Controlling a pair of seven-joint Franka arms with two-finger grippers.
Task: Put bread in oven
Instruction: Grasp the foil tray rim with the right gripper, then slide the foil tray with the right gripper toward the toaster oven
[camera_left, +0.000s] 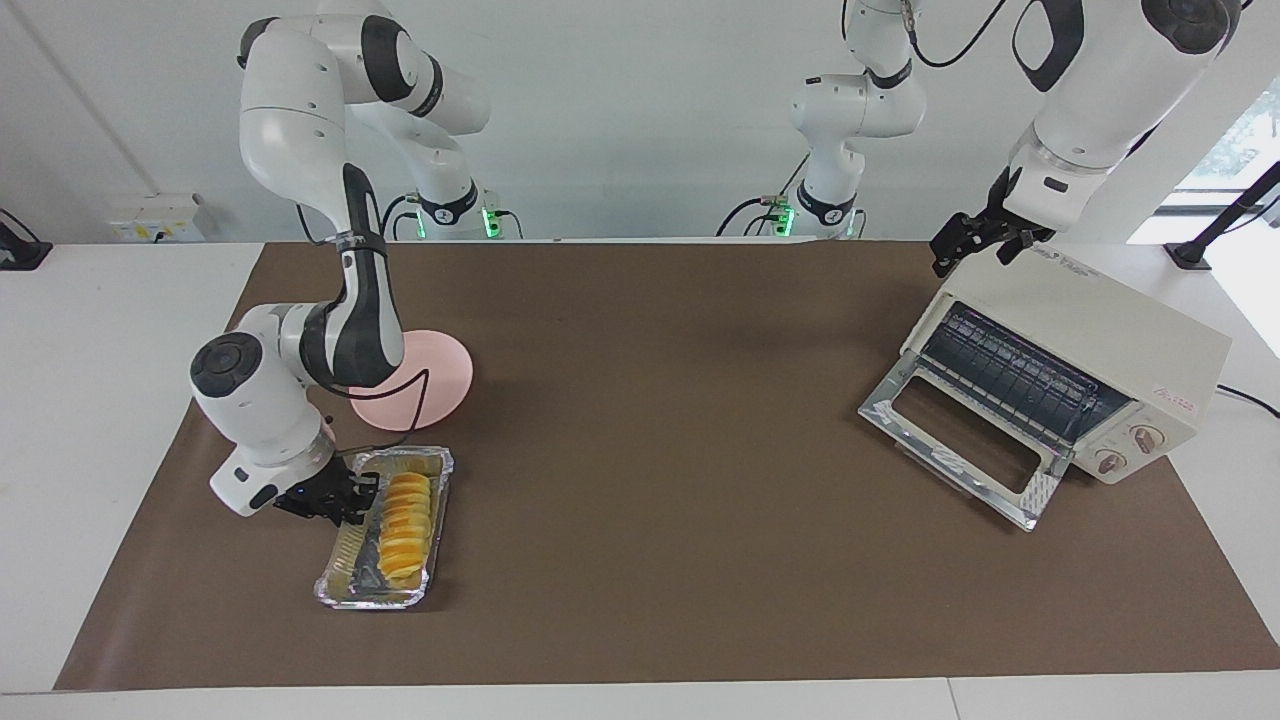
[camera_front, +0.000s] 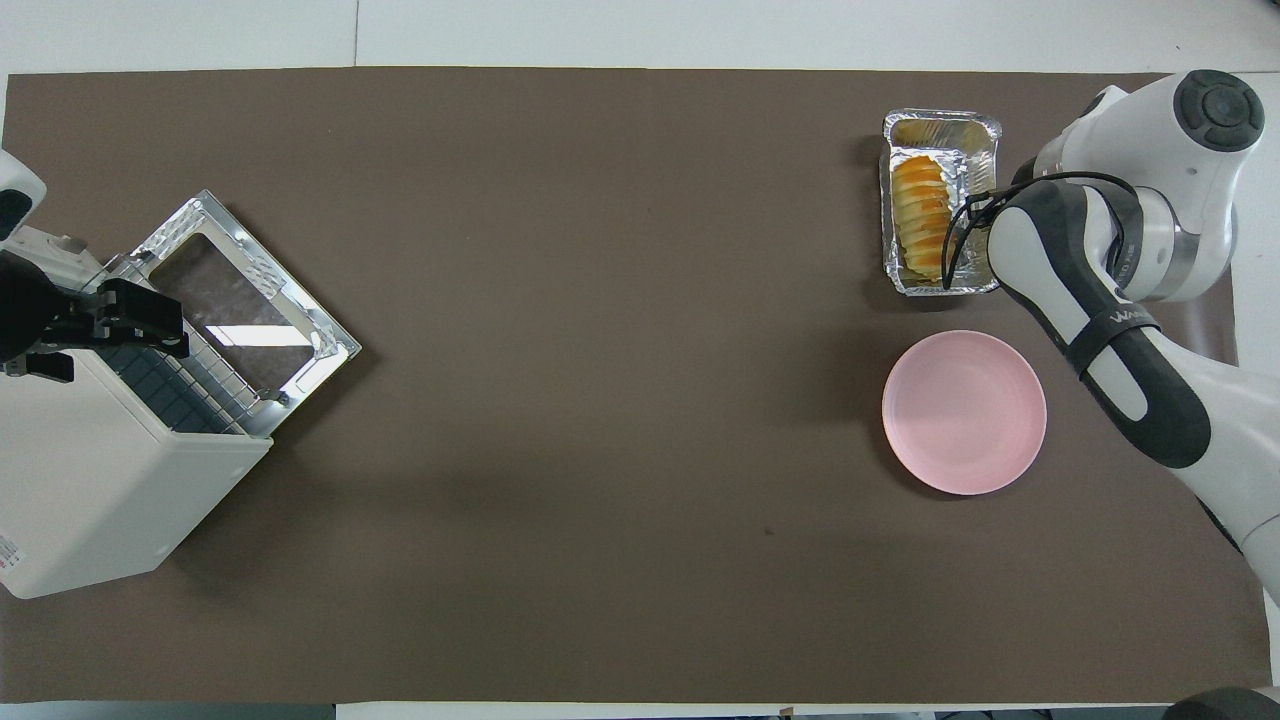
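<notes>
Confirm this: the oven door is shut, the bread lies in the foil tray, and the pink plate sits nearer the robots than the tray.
Not quite. The oven door is open, folded down in front of the rack, as the facing view shows. The bread does lie in the foil tray, and the pink plate is nearer the robots.

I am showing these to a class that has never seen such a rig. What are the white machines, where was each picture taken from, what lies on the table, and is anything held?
They are two robot arms at a table. One picture faces them from across it, the other looks down from above their end. The bread lies in a foil tray beside a pink plate; the oven stands open. The right gripper is at the tray's edge; whether it grips is unclear. The left gripper waits open over the oven.
</notes>
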